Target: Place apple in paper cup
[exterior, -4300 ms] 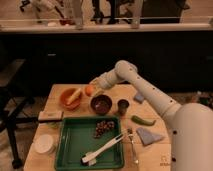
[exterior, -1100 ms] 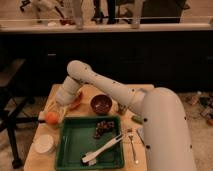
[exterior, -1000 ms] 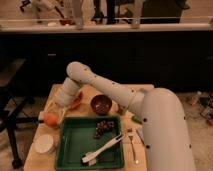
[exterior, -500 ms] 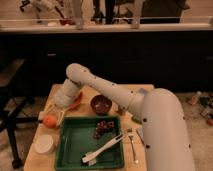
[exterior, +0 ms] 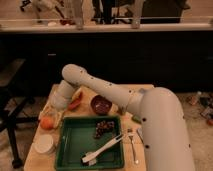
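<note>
From my seat I see the white arm [exterior: 107, 92] reaching across the wooden table [exterior: 131, 91] toward nine o'clock, its forearm bending down over the left edge. The gripper [exterior: 50, 116] hangs there holding the apple [exterior: 47, 123], which shows orange-red at the tip. The paper cup [exterior: 44, 144] stands at about six o'clock from the apple, near but apart from it, close to the table's front left corner. The green tray [exterior: 75, 150] lies at three o'clock from the cup, holding a cluster of dark red grapes and a white utensil [exterior: 102, 149]. The dark maroon bowl [exterior: 101, 105] sits at twelve o'clock from the tray.
</note>
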